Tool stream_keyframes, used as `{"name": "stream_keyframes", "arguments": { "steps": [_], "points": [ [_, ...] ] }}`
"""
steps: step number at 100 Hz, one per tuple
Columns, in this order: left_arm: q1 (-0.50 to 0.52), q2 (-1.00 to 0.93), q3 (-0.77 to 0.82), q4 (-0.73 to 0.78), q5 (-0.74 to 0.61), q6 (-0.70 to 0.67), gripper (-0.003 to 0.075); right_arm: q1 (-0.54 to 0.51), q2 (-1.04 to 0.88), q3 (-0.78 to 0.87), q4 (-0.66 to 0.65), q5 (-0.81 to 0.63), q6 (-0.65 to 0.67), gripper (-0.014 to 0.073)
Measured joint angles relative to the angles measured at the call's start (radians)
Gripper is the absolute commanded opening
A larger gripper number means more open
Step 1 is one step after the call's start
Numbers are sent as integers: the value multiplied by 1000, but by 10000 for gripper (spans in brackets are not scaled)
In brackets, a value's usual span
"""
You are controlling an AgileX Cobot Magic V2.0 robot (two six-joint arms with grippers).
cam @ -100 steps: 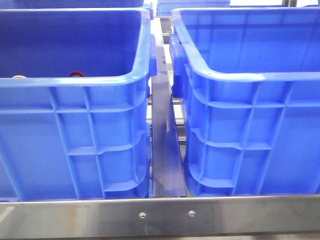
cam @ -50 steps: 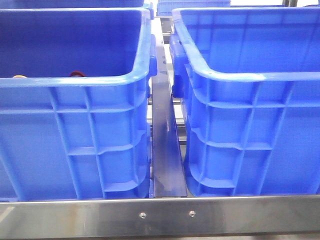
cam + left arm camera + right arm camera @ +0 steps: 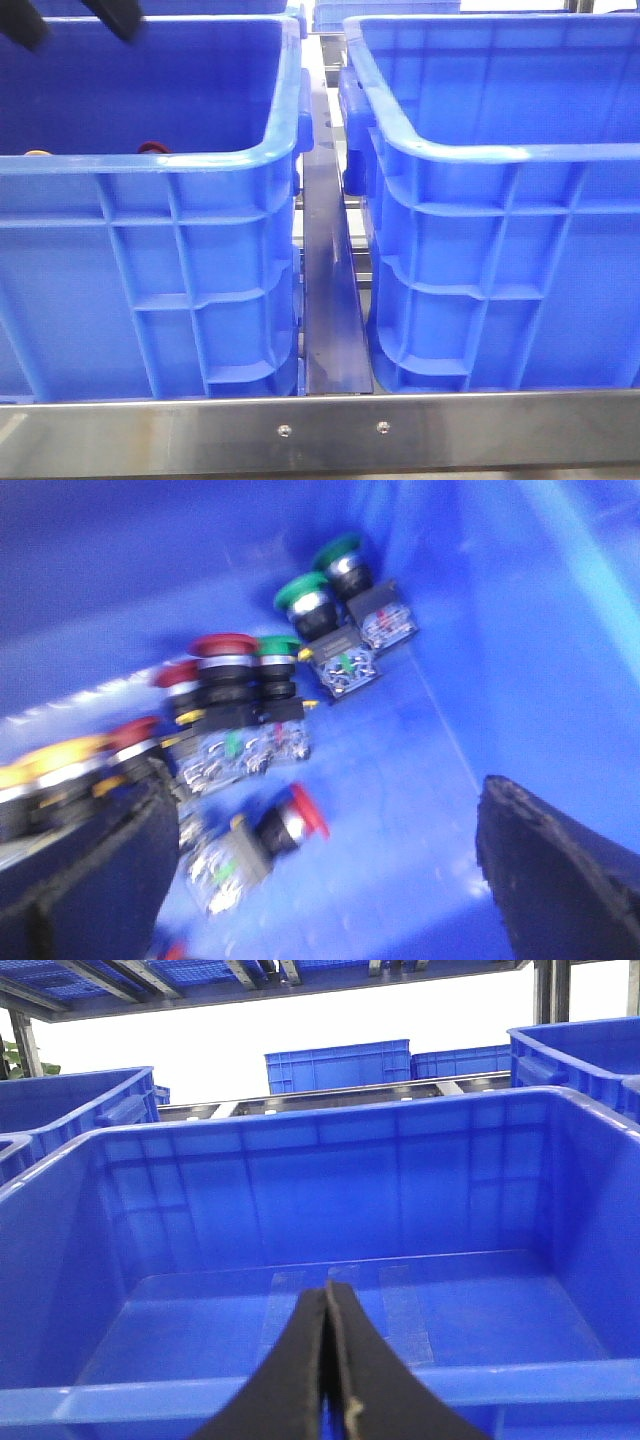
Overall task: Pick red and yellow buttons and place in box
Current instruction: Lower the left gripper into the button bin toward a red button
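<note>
Left gripper (image 3: 330, 880) spread wide, holding nothing, hanging inside the left crate (image 3: 150, 160) above a heap of push buttons. Red buttons (image 3: 222, 646) and yellow-capped ones (image 3: 60, 758) lying together there, blurred, perhaps touching. Right gripper (image 3: 328, 1360) pressed together, empty, poised over the bare right box (image 3: 300, 1160).
</note>
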Motion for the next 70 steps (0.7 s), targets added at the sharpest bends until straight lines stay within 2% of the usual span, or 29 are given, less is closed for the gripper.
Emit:
{"name": "stream_keyframes", "arguments": {
  "steps": [26,70],
  "points": [
    [0,191,-115,60,24,-49,567,0,0,0,0,0,0,-105],
    [0,304,-123,145,33,-125,567,0,0,0,0,0,0,-105]
  ]
}}
